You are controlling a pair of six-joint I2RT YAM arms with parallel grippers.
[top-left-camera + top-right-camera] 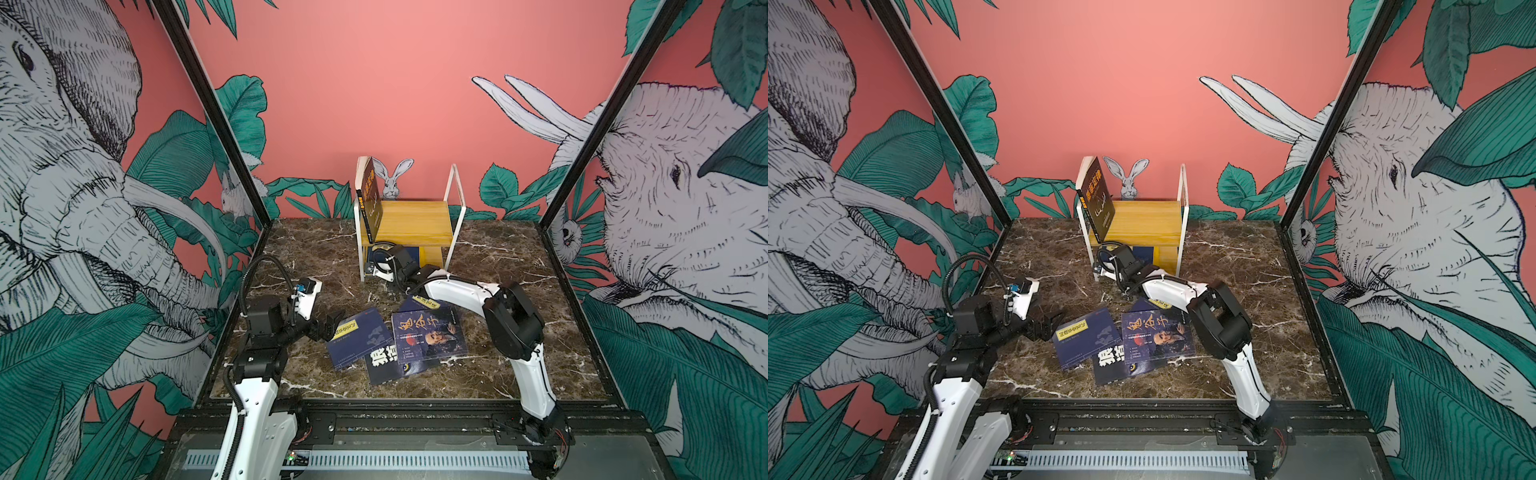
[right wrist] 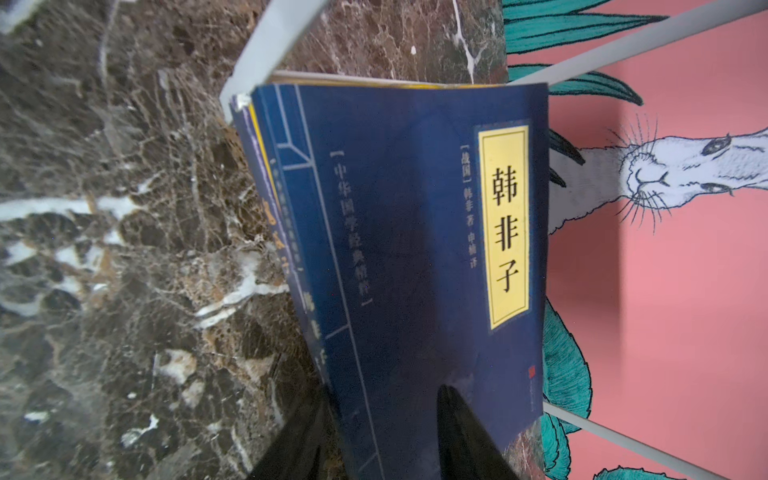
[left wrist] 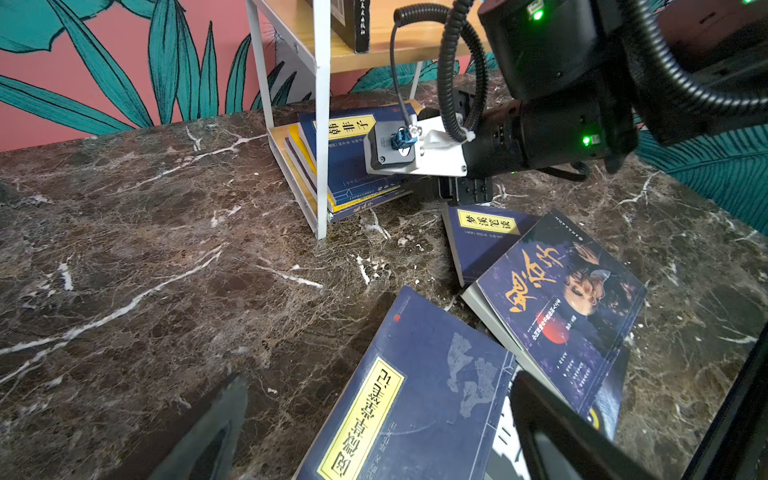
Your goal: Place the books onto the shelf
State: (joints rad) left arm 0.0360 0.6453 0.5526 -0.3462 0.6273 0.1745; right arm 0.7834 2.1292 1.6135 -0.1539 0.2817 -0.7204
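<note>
The shelf (image 1: 419, 220) (image 1: 1142, 220) stands at the table's back middle. One dark book (image 1: 368, 199) leans upright on its top board. A stack of navy books (image 2: 415, 249) (image 3: 349, 166) lies on the lower board, sticking out in front. My right gripper (image 2: 382, 395) (image 1: 384, 259) straddles that stack: one finger on the top cover, the other under the spine side. Whether it presses I cannot tell. Several books lie loose in front: a navy one (image 1: 359, 338) (image 3: 415, 395), a purple portrait one (image 1: 428, 336), and a dark one (image 1: 384, 365). My left gripper (image 3: 378, 386) (image 1: 332, 324) hovers open at the navy one's edge.
Another navy book (image 3: 482, 237) lies half under the right forearm (image 1: 457, 286). Black frame posts (image 1: 232, 137) and painted walls close in the marble table (image 1: 316, 249) on three sides. A black rail (image 1: 415, 419) runs along the front.
</note>
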